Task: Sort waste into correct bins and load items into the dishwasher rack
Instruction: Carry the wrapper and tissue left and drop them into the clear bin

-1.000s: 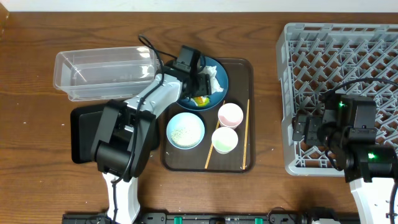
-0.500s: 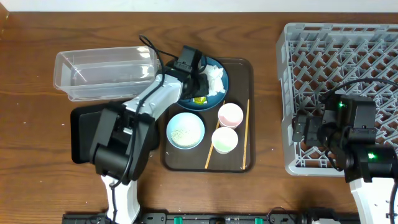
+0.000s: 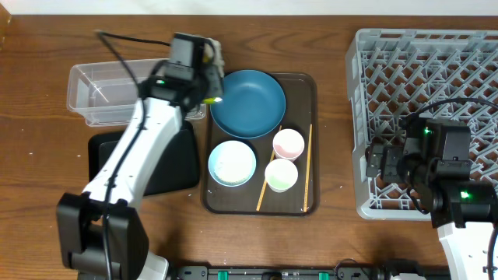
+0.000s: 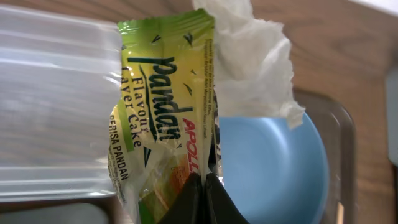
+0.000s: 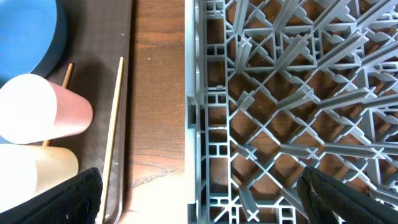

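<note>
Overhead layout, clock directions read from the centre of the bench (image 3: 47, 194).

- **Rack** (image 3: 389, 47): at 3 o'clock, holding no dishes. The right tool (image 5: 202, 196) hangs over its left wall with fingers spread wide, gripping nothing.
- **Serving tray** (image 3: 307, 82): at centre, carrying all the tableware.
- **Tub** (image 3: 101, 93): at 10 o'clock.
- **Black tray** (image 3: 177, 163): at 8 o'clock, just below the tub and partly under the left arm.
- **Plate** (image 3: 247, 103): at the serving tray's 12 o'clock end, its face bare.
- **Bowl** (image 3: 232, 163): at the plate's 6 o'clock; its contents are too faint to make out.
- **Pink cup** (image 3: 288, 144) and **green cup** (image 3: 281, 175): at the bowl's 3 o'clock, pink above green.
- **Chopsticks**: one (image 3: 308, 163) lies along the serving tray's right side, and the other (image 3: 261, 198) slants beneath the cups.
- **Left tool** (image 4: 203, 186): at the plate's 10 o'clock, over the tub's right end, fingers pinched together on the wrapper (image 4: 161, 112) and tissue (image 4: 252, 68), which it holds together off the bench.
</note>
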Motion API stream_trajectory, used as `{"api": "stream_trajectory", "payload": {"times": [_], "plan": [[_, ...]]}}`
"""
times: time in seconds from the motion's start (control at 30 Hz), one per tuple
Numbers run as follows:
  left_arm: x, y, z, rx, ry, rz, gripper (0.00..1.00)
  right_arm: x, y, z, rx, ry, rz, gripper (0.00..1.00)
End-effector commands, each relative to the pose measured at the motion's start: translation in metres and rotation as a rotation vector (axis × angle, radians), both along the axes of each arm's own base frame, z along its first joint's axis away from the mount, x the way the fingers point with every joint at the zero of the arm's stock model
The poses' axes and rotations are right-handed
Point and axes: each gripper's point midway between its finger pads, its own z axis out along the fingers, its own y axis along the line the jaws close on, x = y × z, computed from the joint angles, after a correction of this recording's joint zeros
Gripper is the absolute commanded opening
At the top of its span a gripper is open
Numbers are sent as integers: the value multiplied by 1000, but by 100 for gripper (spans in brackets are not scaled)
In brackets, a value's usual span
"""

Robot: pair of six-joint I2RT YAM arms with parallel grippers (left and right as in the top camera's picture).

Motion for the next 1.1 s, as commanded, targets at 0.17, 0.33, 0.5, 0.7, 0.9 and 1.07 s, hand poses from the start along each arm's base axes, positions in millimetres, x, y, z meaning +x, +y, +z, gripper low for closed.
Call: {"api": "stream_trajectory", "payload": {"times": [0.17, 0.33, 0.5, 0.7, 0.9, 1.07], "plan": [[13, 76, 14, 35, -40, 160, 6, 3, 1, 10, 7, -25, 0, 99], [17, 111, 17, 34, -62, 237, 6, 3, 1, 10, 7, -26, 0, 99], [18, 130, 18, 35, -70, 279, 9, 4, 1, 10, 7, -30, 0, 99], [23, 138, 15, 42, -79, 287, 44, 3, 1, 10, 7, -29, 0, 99], [25, 138, 13, 44, -79, 284, 52, 3, 1, 10, 7, -28, 0, 99], [19, 137, 8, 46, -45, 283, 53, 3, 1, 10, 7, -28, 0, 99]]}}
